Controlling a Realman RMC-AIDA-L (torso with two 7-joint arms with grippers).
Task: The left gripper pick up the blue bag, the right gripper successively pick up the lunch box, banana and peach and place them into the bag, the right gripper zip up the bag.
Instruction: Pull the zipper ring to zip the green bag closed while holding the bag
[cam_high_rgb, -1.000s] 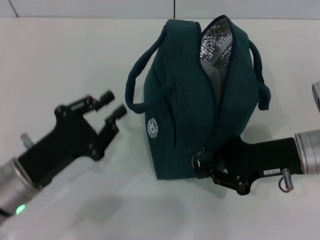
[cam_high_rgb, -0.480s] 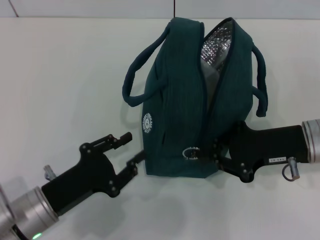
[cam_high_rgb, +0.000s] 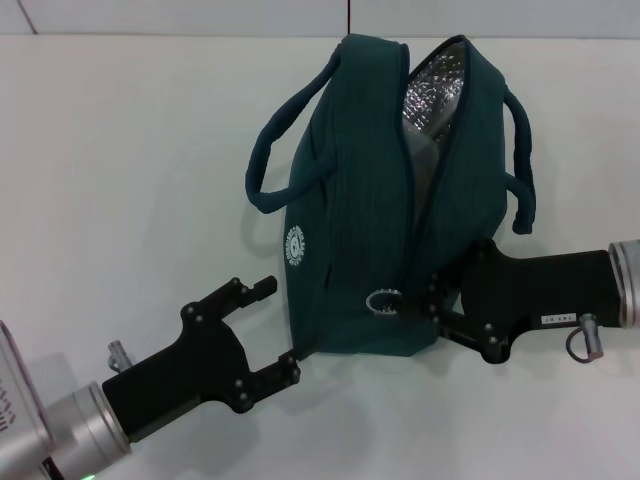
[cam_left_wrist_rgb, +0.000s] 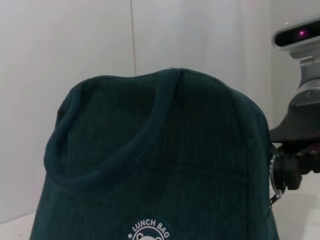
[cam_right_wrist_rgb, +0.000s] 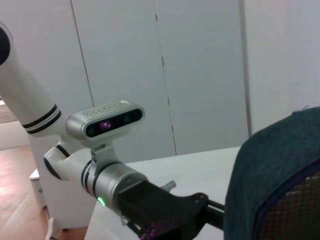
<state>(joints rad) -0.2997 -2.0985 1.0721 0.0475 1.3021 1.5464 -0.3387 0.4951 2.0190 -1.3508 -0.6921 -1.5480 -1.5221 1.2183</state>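
The blue bag (cam_high_rgb: 345, 200) stands on the white table, its top partly unzipped so the silver lining (cam_high_rgb: 432, 90) shows. My left gripper (cam_high_rgb: 283, 326) is open at the bag's near left corner, one finger beside the bag's side and the other at its bottom edge. From the right, my right gripper (cam_high_rgb: 425, 305) reaches the near end of the zipper and looks shut on the pull, whose metal ring (cam_high_rgb: 380, 302) sticks out. The left wrist view is filled by the bag (cam_left_wrist_rgb: 150, 165), with the right gripper (cam_left_wrist_rgb: 290, 165) at its edge. Lunch box, banana and peach are out of view.
The white table (cam_high_rgb: 120, 150) stretches left of the bag and ends at a wall behind it. The bag's two handles (cam_high_rgb: 262, 190) hang out to either side. In the right wrist view the left arm's silver wrist (cam_right_wrist_rgb: 107, 187) sits beyond the bag (cam_right_wrist_rgb: 280, 175).
The left gripper swung in from the left to the bag's near corner, still open. The bag shifted slightly left a second ago. The right gripper stays at the zipper end.
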